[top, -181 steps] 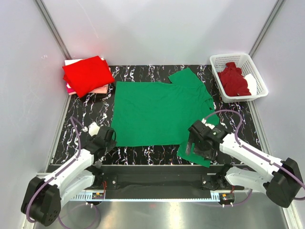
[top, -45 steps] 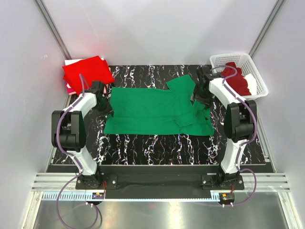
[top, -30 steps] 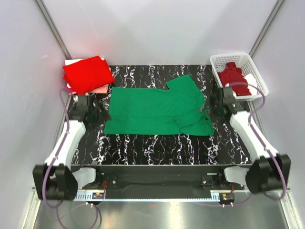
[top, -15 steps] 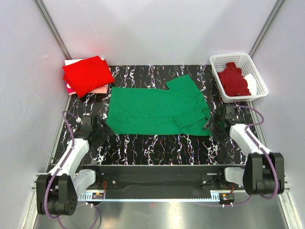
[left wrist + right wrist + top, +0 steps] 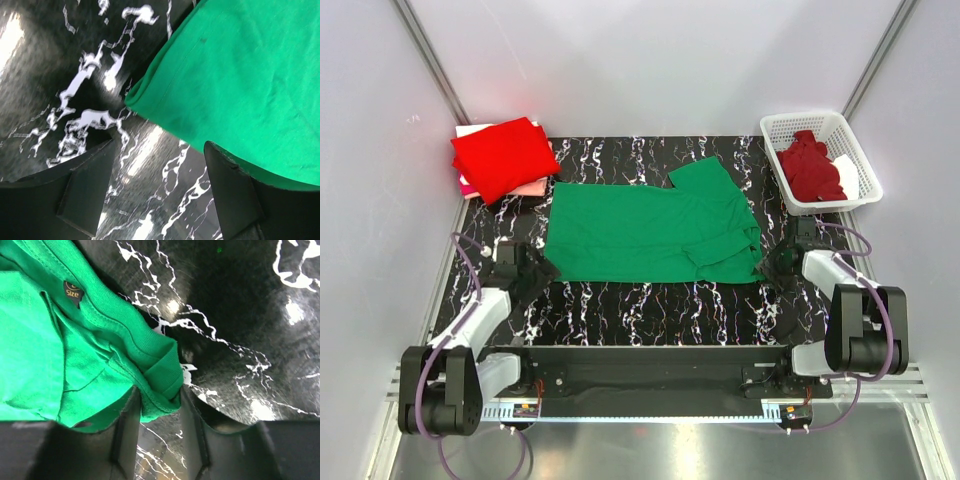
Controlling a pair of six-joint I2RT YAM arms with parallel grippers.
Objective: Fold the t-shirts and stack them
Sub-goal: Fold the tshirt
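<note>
Lying folded with its long axis left to right, the green t-shirt (image 5: 650, 232) sits mid-table, one sleeve pointing far-right. At its near-left corner the left gripper (image 5: 157, 192) stands wide apart, holding nothing. At the near-right corner the right gripper (image 5: 159, 432) is narrow, fingers pinching the collar edge.

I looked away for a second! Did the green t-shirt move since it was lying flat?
Yes. The green t-shirt is now partly folded: its near edge went away from the arm bases, toward the back wall. Its far edge stays level with the white basket.
</note>
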